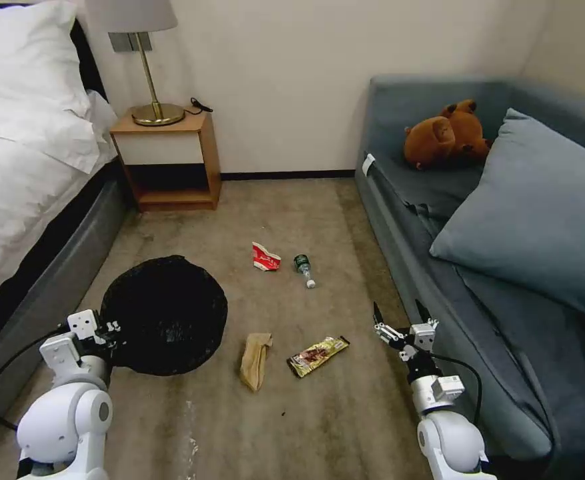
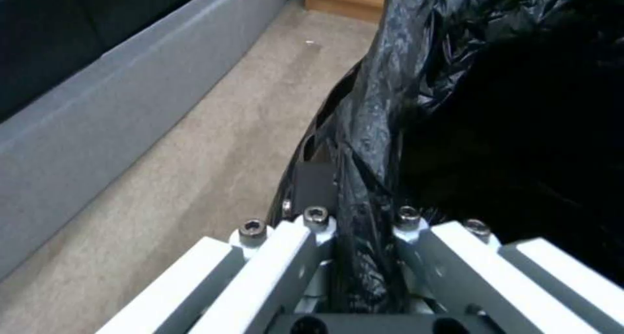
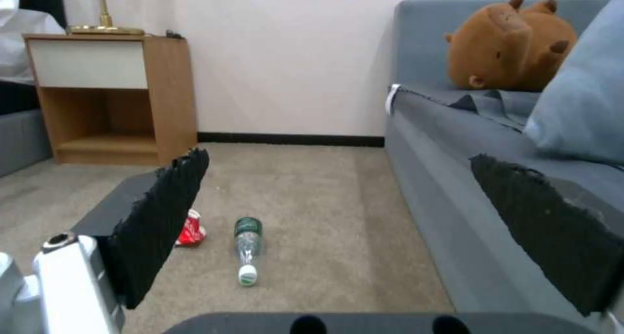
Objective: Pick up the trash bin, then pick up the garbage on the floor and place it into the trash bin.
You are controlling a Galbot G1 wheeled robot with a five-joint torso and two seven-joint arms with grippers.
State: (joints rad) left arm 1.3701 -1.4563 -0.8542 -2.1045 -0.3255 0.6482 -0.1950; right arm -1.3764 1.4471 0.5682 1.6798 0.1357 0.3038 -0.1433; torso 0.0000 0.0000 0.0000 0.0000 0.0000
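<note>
The left claw (image 1: 109, 328) is pinched shut on the near rim of the trash bin (image 1: 165, 313), and the left wrist view shows its two fingers (image 2: 305, 236) closed with a fold of the crinkly black liner (image 2: 370, 236) gathered between them. The bin sits at the left of the carpeted floor (image 1: 345, 413), close beside the bed (image 1: 19, 167); whether it is lifted clear of the carpet cannot be told from these pictures. The right claw (image 1: 404, 319) hovers near the sofa (image 1: 439, 193) with its jaws spread wide and nothing between them, its camera looking low across the floor at the clear bottle (image 3: 247, 248) and the crushed red-and-white carton (image 3: 191, 232). The garbage lies loose on the carpet: the carton (image 1: 265, 257) and bottle (image 1: 303, 268) farther out and just beside each other, the tan paper bag (image 1: 255, 360) and the gold-brown snack wrapper (image 1: 317, 355) nearer, between the bin and the right arm. By my reading, the bin pick-up is secured or nearly so, and collecting has not begun. The next move likely calls for the right claw to descend on one item, the wrapper being nearest, while the left holds the bin mouth steady within reach; a grip on liner as well as rim could slip.
</note>
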